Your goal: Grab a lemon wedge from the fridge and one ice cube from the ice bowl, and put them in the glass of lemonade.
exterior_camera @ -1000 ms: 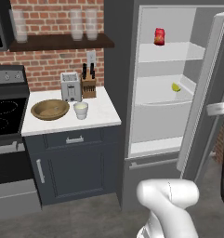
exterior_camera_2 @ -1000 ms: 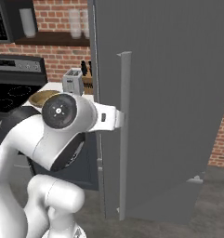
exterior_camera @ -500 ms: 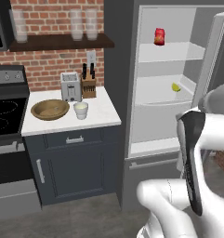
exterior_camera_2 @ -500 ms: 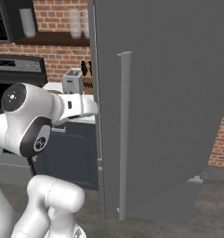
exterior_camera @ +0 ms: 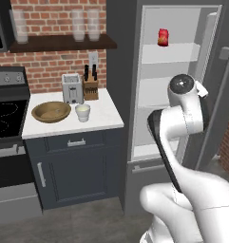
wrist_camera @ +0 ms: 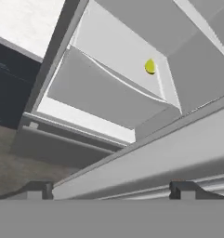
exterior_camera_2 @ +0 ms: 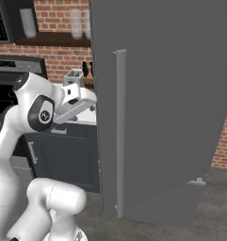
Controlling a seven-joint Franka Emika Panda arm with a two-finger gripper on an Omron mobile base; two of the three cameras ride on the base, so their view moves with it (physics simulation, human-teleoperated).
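The fridge (exterior_camera: 121, 95) stands open, its white shelves facing me. In the hand view the lemon wedge (wrist_camera: 150, 66), tiny and yellow-green, lies on a white fridge shelf (wrist_camera: 108, 44) ahead of my gripper (wrist_camera: 111, 190), which is open and empty and still well short of it. In the left base view my arm stands in front of the middle shelf and hides the wedge. The brown wooden ice bowl (exterior_camera: 51, 111) and the glass of lemonade (exterior_camera: 82, 112) sit side by side on the white counter (exterior_camera: 106, 118), left of the fridge.
A red packet (exterior_camera: 162, 37) lies on the fridge's top shelf. The open fridge door (exterior_camera_2: 171, 94) with its long bar handle (exterior_camera_2: 119, 132) blocks the right side. A toaster (exterior_camera: 72, 88) and knife block (exterior_camera: 90, 85) stand behind the bowl. A stove (exterior_camera: 4, 114) is at far left.
My arm has swung up and in toward the open fridge, and now covers the middle shelf in the left base view. The gripper has stayed open. The base has not moved.
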